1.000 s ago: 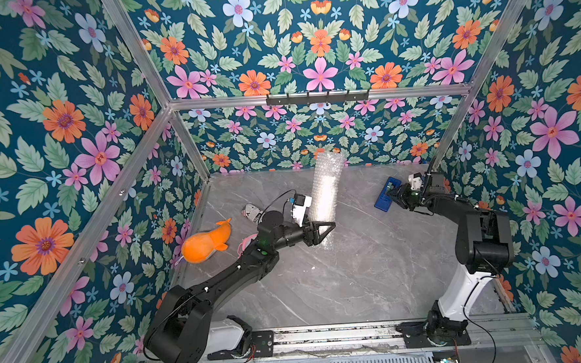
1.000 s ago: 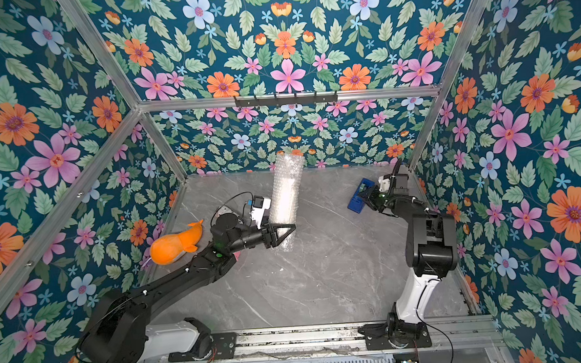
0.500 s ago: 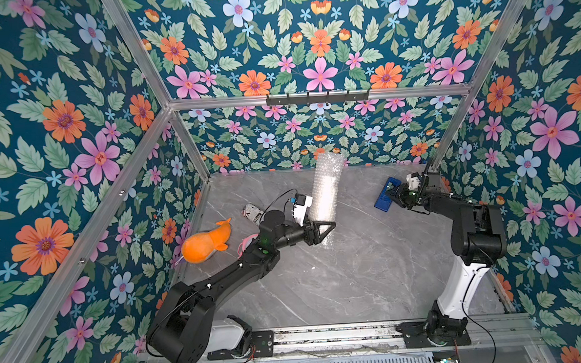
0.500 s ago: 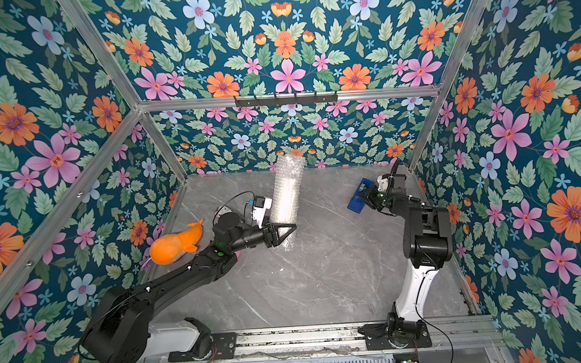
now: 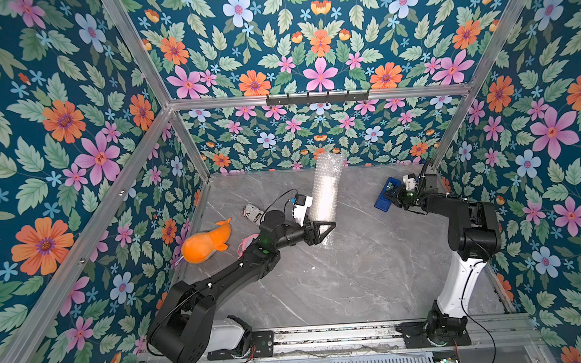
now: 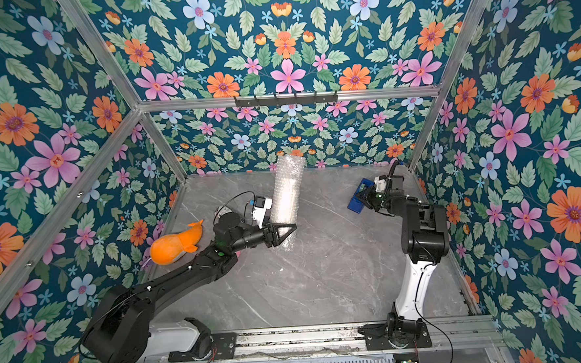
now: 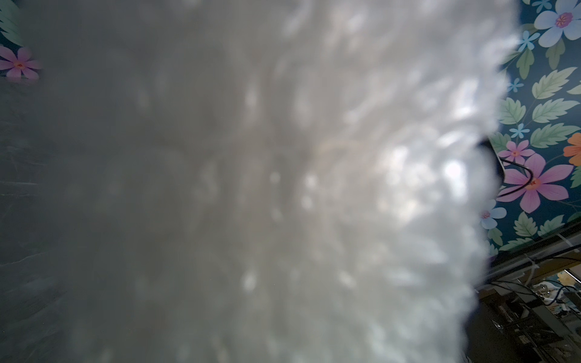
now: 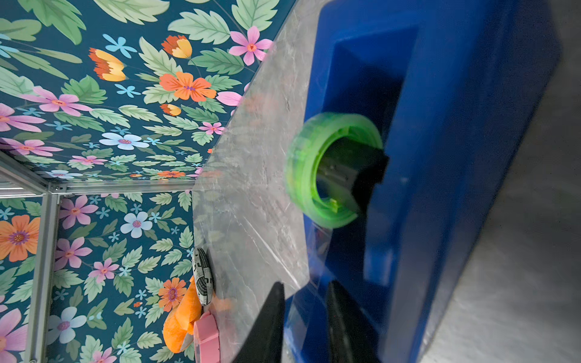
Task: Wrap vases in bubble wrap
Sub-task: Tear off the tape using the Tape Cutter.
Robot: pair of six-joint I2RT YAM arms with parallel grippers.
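Right gripper (image 8: 305,290) narrower, bubble wrap (image 5: 328,187) unmoved

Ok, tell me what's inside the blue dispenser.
A green tape roll sits in the dispenser's slot on a dark hub. The roll's far side is covered by the dispenser.

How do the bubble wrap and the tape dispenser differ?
The bubble wrap is clear, the tape dispenser opaque blue. The bubble wrap stands as a leaning tube, clamped low by the left tool; the tape dispenser lies flat, the right tool closing at it. Shared: a tool at each.
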